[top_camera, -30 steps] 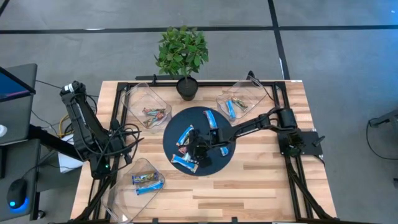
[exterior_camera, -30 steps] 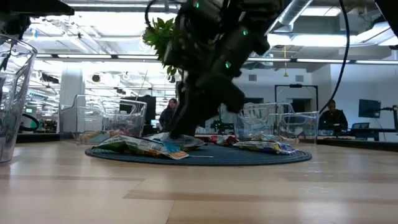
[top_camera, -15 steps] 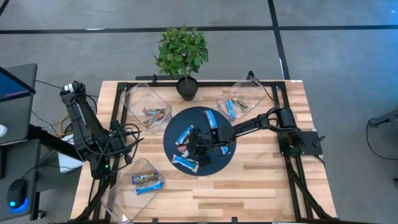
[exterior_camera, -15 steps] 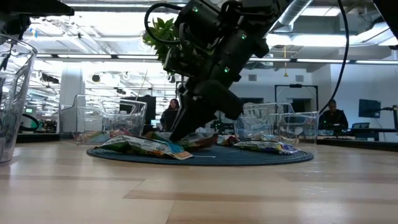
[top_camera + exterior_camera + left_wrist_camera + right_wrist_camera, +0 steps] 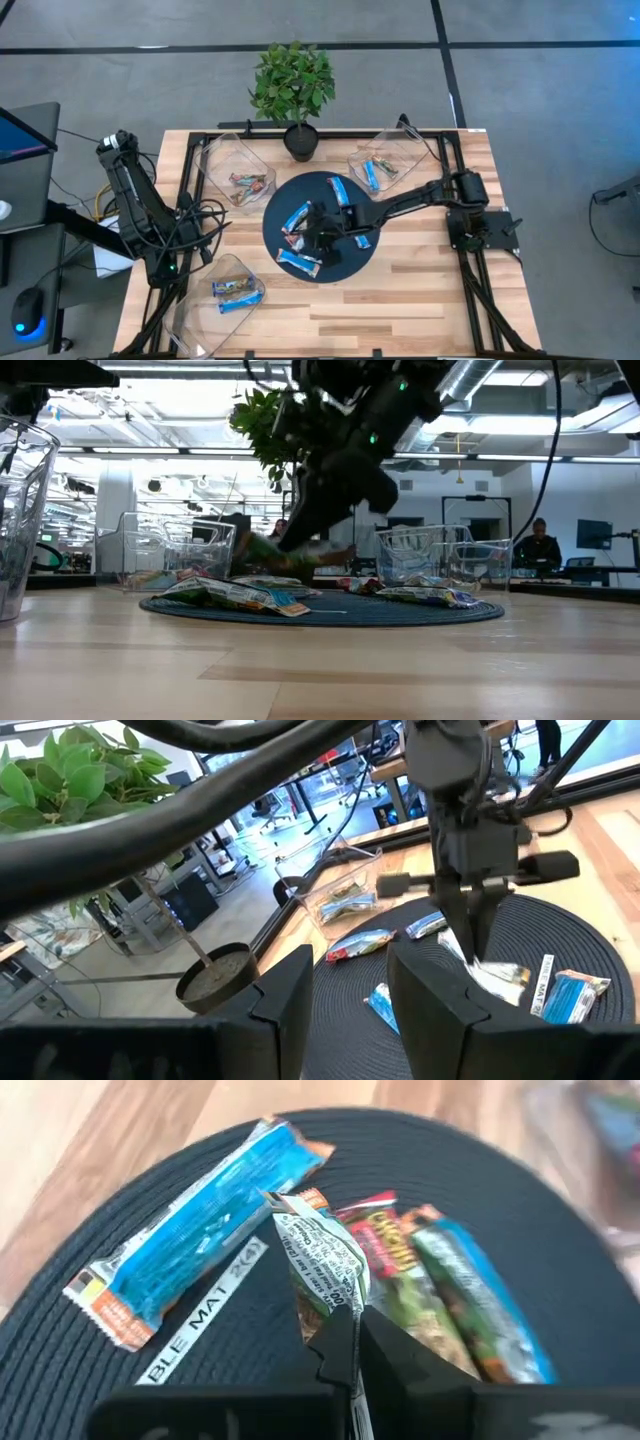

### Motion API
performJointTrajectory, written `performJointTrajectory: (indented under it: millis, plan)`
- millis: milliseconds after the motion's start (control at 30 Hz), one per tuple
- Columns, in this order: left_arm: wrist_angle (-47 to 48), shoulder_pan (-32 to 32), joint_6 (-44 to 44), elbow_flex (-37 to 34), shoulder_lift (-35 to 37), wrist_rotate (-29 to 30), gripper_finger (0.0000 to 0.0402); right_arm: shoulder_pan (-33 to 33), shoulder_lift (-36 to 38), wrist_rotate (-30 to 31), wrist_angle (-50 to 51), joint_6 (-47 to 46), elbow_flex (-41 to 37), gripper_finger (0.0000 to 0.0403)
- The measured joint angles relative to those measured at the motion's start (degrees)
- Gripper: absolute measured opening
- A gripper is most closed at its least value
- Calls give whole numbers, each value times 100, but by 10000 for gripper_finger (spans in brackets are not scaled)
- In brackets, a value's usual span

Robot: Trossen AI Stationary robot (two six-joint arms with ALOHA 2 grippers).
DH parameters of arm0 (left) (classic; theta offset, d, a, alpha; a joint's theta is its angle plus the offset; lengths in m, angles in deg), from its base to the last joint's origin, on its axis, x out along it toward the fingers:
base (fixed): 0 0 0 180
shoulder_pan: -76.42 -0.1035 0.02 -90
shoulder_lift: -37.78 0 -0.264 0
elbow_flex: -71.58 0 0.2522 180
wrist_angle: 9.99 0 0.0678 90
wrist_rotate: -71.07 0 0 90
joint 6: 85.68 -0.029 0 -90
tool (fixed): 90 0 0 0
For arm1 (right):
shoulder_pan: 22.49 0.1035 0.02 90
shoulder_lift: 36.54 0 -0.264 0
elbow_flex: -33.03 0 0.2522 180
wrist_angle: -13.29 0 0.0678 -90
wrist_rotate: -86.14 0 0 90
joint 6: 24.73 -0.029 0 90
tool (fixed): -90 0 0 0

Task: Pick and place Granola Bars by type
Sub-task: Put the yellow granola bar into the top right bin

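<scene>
since a moment before, the right gripper (image 5: 300, 545) had risen off the round dark mat (image 5: 345, 268), its fingers pinched on one granola bar (image 5: 322, 1265) that hung clear of the mat's middle. small print covered the wrapper's white back, too fine to read. below it lay a blue bar (image 5: 200, 1235) and a red-and-green one (image 5: 395, 1245); a white strip (image 5: 205, 1325) read "ble mat". more bars sat in the clear bins: far left (image 5: 248, 183), far right (image 5: 378, 170), near left (image 5: 237, 291). the left gripper (image 5: 350, 995) waited spread at the table's left edge. a potted plant (image 5: 293, 85) stood at the far edge.
</scene>
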Motion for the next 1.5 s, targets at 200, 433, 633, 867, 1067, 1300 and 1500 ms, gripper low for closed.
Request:
performJointTrajectory:
  millis: [200,433,633,867,1067,1300,1500]
  plan:
    - [0,0,-2,0,0,-19,125,182,570,987,688,-44,1,1]
    - [0,-2,0,0,0,-33,125,305,1307,2675,2088,-880,4,0]
    - [0,-2,0,0,0,-42,126,94,1829,3429,3632,-2145,2,0]
    - [-2,0,1,0,0,-49,125,-746,1984,3518,4662,-3130,0,0]
    - [-2,0,2,0,0,-87,126,-1712,1969,3391,4677,-3881,0,0]
    - [0,-2,2,0,0,-121,125,-2428,1967,3337,4681,-4679,0,0]
    - [-2,-2,4,0,0,-203,125,-2634,1965,3321,4679,-4770,0,14]
